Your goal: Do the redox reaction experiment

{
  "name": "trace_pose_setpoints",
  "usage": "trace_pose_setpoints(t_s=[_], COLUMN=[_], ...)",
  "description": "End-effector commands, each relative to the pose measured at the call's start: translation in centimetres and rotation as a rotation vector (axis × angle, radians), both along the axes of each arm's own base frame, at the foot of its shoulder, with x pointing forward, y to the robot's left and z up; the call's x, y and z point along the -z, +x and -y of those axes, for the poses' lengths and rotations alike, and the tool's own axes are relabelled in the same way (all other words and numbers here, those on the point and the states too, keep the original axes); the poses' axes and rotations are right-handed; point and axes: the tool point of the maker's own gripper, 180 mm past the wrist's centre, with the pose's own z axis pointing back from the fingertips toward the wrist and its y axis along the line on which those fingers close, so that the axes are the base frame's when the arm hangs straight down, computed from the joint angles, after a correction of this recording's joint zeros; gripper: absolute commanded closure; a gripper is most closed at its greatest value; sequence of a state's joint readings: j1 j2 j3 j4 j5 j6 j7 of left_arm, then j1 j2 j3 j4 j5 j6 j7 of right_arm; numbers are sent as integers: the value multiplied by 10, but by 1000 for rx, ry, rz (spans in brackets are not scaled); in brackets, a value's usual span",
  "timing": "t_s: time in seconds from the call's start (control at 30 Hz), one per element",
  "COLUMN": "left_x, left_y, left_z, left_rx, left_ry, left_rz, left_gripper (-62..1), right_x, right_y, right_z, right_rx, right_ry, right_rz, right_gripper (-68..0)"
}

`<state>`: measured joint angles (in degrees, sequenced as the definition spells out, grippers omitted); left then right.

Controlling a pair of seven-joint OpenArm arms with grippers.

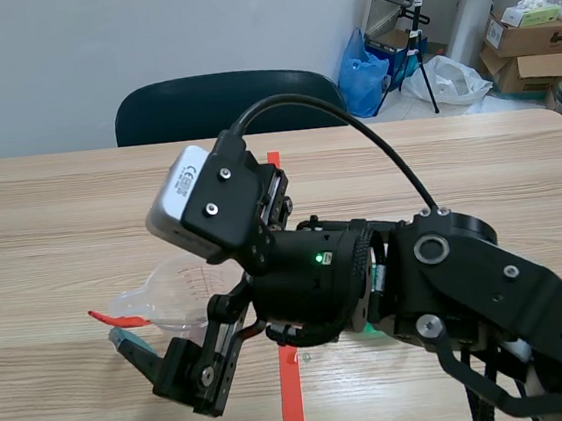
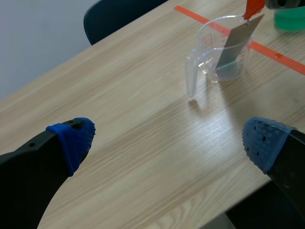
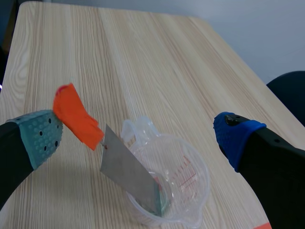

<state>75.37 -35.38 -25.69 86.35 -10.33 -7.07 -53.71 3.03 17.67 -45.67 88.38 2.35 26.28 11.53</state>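
Right claw (image 3: pixel 137 138) wide open: grey-green pad (image 3: pixel 40 138) on one finger, blue pad (image 3: pixel 233 136) on the other, well apart. Grips nothing.

Clear measuring cup (image 3: pixel 178 183) upright on the tabletop (image 3: pixel 143 57), below and between those fingers. Metal strip (image 3: pixel 128 174) leans inside it, foot on the cup's floor, upper end out over the rim toward the grey-green pad. Orange tab (image 3: pixel 76 117) on the strip's upper end sits just beside that pad; whether they touch cannot be told. Blue-padded finger is apart from cup and strip. Faint greenish tint at the cup's bottom around the strip's foot.

Scene view: right arm (image 1: pixel 471 291) comes in from the right and reaches past the tape line (image 1: pixel 291 400), its claw low beside the cup. White wrist camera (image 1: pixel 185 205) on top. Cup is left of the line, partly hidden behind the arm.

Left claw (image 2: pixel 169 140) also wide, blue pads far apart, nothing between them. It hangs over bare wood near the tabletop's near edge, with the cup well ahead, handle side facing it. Green object (image 2: pixel 290 16) beyond the cup, across the tape line, too cropped to identify.

Dark chair (image 1: pixel 229 100) at the far edge. Cardboard boxes (image 1: pixel 534 38) and a blue bag (image 1: pixel 361 66) beyond.
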Motion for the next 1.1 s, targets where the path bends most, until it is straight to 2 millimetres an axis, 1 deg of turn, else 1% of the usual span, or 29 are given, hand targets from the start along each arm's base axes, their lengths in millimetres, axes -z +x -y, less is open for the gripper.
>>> trace_pose_setpoints(t_s=[0.0,0.2,0.43,0.63,0.8,0.9,1.07], left_x=[-8,-4,0,0,0,0,0], left_y=[4,1,-2,-2,-2,-2,-2], left_z=[1,-3,-9,-8,-8,-8,-8], left_rx=[-3,-12,-27,-26,-27,-27,-25], left_ry=[-10,-2,9,8,8,9,6], left_rz=[33,22,4,5,4,4,2], left_gripper=[-623,-623,-623,-623,-623,-623,-623], right_x=[-8,-8,-11,-10,-9,-11,-10], right_y=[2,-3,0,4,6,12,13], right_z=[-2,-7,-18,-17,-16,-14,-13], right_rx=[-6,-21,-8,17,27,64,68], right_ry=[26,29,21,9,5,11,9], right_rz=[15,12,20,22,23,35,36], right_gripper=[-679,-679,-679,-679,-566,-470,-294])
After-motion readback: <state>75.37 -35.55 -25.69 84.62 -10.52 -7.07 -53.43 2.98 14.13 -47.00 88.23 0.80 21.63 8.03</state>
